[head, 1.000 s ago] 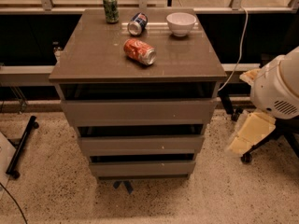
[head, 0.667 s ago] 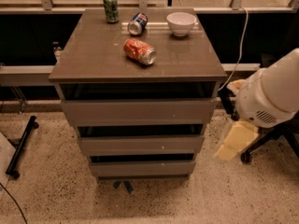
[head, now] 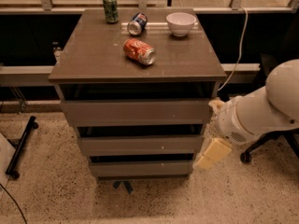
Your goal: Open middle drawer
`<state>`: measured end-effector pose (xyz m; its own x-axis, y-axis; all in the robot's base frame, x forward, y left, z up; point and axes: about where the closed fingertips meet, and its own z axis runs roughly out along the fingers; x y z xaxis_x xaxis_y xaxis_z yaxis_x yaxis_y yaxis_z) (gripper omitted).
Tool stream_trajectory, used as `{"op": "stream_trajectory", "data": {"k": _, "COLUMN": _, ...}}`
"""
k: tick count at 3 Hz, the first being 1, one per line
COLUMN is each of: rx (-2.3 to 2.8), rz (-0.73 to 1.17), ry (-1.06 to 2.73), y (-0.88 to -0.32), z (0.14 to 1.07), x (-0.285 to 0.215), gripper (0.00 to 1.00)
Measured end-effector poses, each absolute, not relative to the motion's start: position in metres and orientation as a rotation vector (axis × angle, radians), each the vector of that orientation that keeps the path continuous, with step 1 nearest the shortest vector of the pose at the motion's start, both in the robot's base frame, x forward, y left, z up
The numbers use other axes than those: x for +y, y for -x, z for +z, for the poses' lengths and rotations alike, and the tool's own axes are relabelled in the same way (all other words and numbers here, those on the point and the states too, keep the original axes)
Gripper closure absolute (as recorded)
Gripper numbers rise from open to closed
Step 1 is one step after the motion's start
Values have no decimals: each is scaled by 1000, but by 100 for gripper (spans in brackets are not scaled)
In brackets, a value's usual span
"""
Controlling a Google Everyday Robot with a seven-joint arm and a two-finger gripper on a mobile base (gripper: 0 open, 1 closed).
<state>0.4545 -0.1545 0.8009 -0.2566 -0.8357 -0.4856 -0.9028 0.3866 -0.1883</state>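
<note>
Grey-brown cabinet [head: 93,55] stands on a speckled floor [head: 56,195] and has three drawers one above another. On its top a green can [head: 110,7] stands upright at the back. A blue can [head: 137,24] lies on its side beside it, a white bowl [head: 181,23] is at the back right, and a dented red can [head: 139,52] lies on its side near the centre. A white cable [head: 240,50] hangs down behind the right corner. A black stand [head: 21,146] lies on the floor at the left, and a black chair wheel [head: 245,157] is on the right, under the white arm [head: 261,111].

The middle drawer [head: 140,146] is the second front, below the taller top drawer [head: 135,112] and above the lowest drawer [head: 140,168]. Dark gaps show above each front. Nothing stands before the fronts.

The arm comes in from the right side. Its cream gripper [head: 205,158] points down and to the left, just beside the right end of the middle drawer front, and its tip reaches the level of the gap above the lowest drawer. I cannot tell if it touches the cabinet, but the gripper is open
</note>
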Motion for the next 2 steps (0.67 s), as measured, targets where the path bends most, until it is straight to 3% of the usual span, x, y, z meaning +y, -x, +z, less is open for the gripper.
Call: {"op": "stream_trajectory", "data": {"k": 2, "rx": 2126, "rz": 273, "ry": 1483, "y": -471, "z": 749, "x": -149, "gripper": 0}}
